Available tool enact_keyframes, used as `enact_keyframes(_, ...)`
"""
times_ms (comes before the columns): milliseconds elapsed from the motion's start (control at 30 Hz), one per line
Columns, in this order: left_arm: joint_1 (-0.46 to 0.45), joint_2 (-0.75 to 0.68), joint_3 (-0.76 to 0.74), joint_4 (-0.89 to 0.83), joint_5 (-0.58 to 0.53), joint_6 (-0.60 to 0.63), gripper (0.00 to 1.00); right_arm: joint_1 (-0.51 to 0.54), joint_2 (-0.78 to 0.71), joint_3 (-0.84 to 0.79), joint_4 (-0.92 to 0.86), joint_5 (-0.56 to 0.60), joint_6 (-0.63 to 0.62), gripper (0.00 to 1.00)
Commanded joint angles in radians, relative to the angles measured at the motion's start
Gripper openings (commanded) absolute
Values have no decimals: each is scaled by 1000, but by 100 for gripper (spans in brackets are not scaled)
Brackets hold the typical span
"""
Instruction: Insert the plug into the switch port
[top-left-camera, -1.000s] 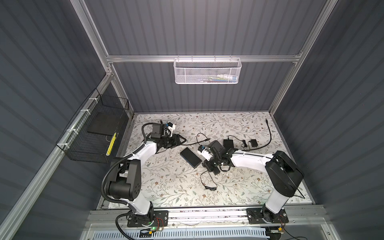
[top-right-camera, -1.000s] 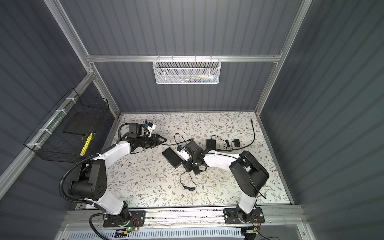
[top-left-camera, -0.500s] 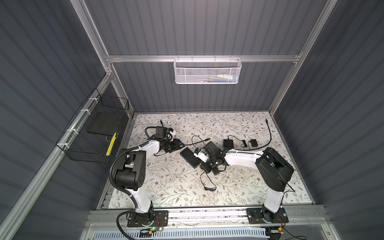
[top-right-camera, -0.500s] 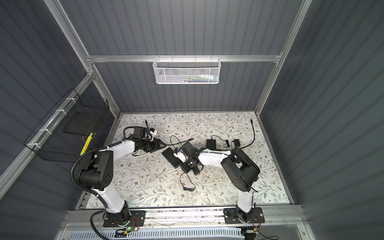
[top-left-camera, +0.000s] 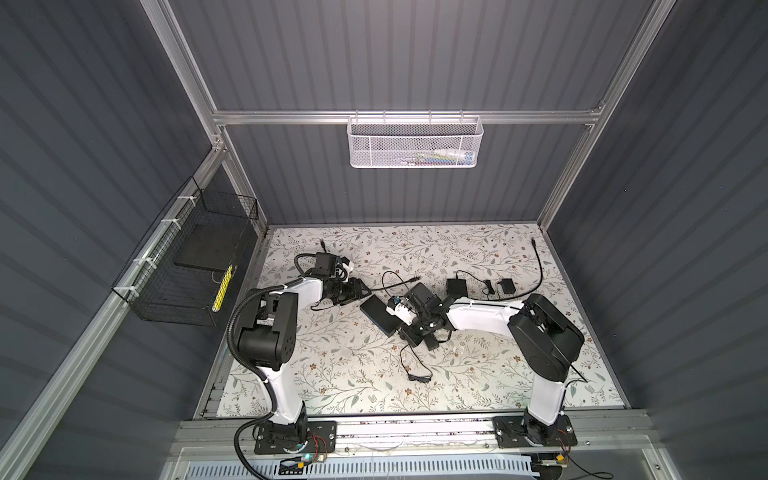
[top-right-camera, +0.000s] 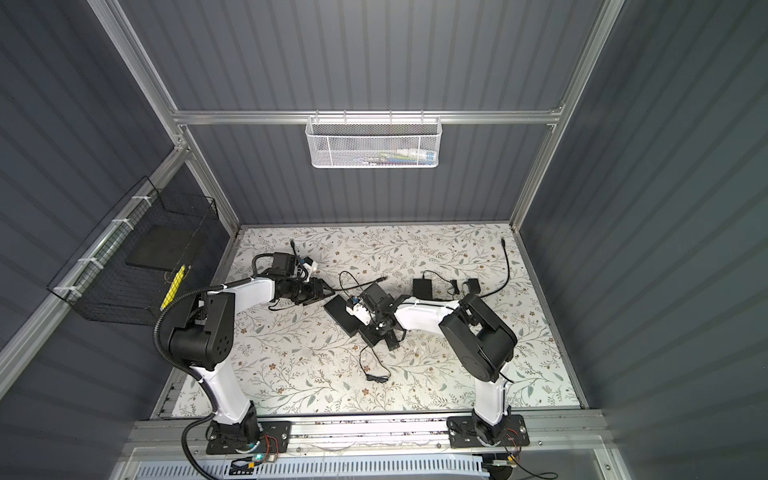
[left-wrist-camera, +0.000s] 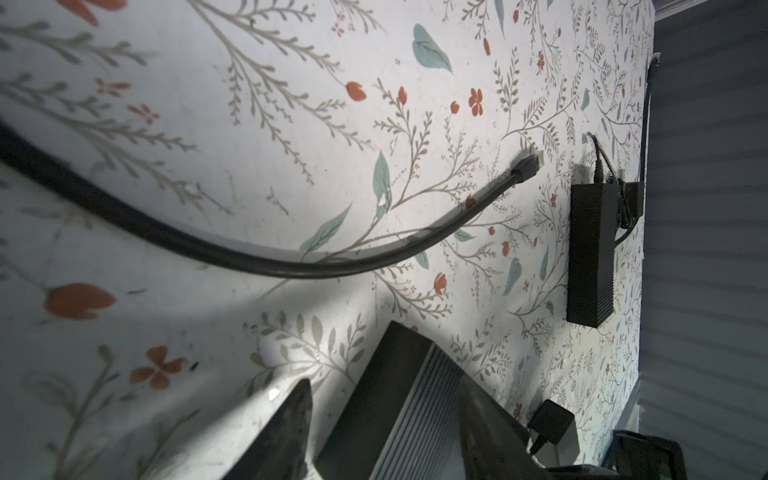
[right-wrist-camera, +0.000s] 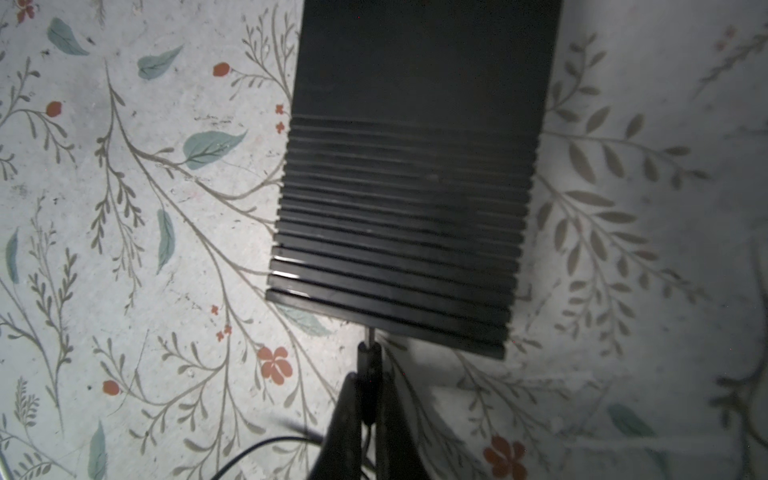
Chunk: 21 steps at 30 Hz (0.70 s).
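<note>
right tool (right-wrist-camera: 368, 388) closer, black plug (right-wrist-camera: 369, 358) at ribbed switch (right-wrist-camera: 411, 187)

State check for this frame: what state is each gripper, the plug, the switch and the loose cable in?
switch: lying flat, ribbed face up.
plug: held, tip at the switch's edge, not fully in.
right gripper: shut on the plug.
left gripper: open, fingers either side of the switch's end.
loose cable: lying free, connector unplugged.

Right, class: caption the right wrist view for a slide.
Shut right gripper holds a slim black barrel plug, tip at the edge of the ribbed black rectangular switch.
</note>
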<state>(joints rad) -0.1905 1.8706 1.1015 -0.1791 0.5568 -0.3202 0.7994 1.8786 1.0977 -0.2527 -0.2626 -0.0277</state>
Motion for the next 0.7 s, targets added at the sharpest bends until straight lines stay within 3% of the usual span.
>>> enact_keyframes(0, -7, 25, 33, -12, 15, 37, 57, 4, 20, 27, -17, -13, -9, 0)
enact_keyframes(667, -74, 77, 75, -80, -28, 96, 57, 4, 31, 58, -21, -26, 5, 0)
